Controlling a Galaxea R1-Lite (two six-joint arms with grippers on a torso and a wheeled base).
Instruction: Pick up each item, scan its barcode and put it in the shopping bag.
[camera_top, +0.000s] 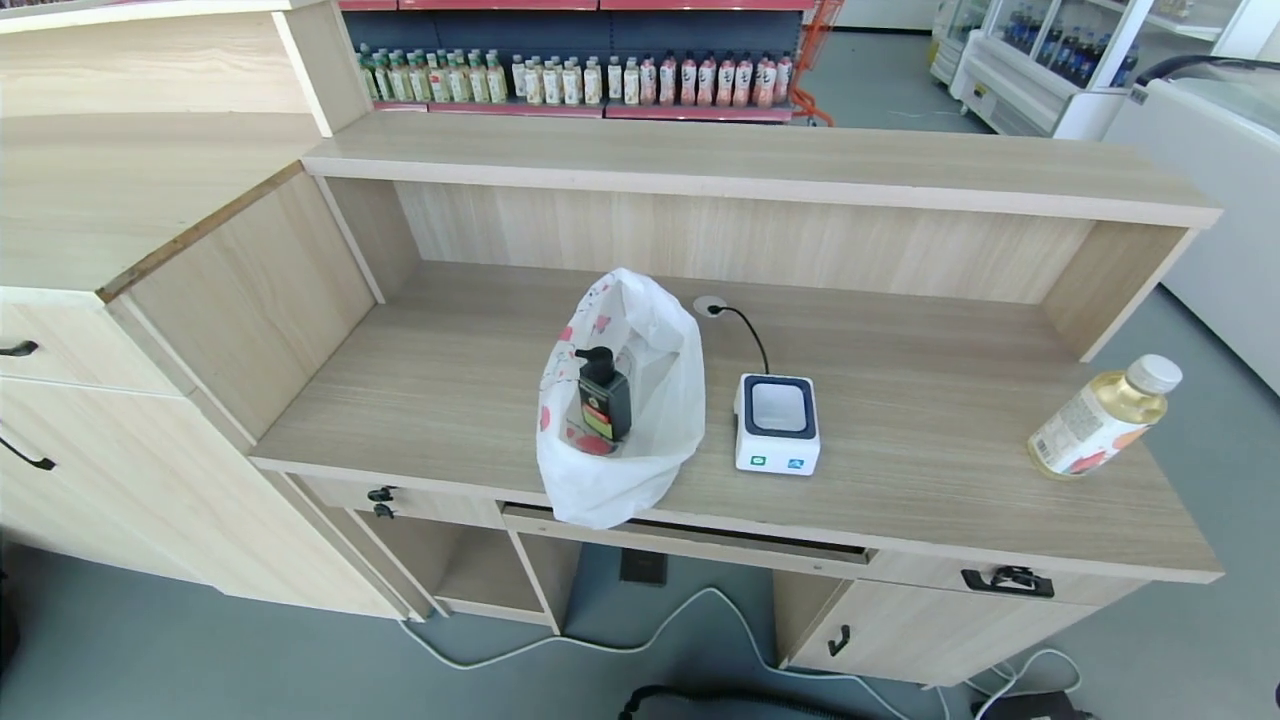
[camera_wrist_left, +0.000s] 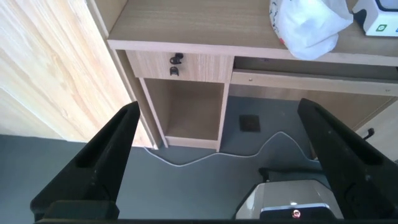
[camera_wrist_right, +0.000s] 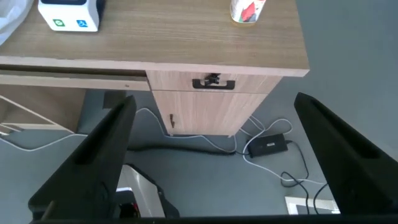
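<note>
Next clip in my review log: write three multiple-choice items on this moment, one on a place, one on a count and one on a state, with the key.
1. Where is the black pump bottle?
A. Lying on the floor
B. Inside the shopping bag
C. On the upper ledge

2. Leaving out the scanner, how many items stand on the counter outside the bag?
A. None
B. One
C. Three

3. What state are the left gripper and right gripper in?
A. Both open and empty
B. Both shut on a bottle
C. One is holding the bag

Key:
1. B, because the pump top stands inside the bag's open mouth.
2. B, because only the yellow-liquid bottle stands there, at the counter's right end.
3. A, because each wrist view shows the fingers spread wide with nothing between them.
</note>
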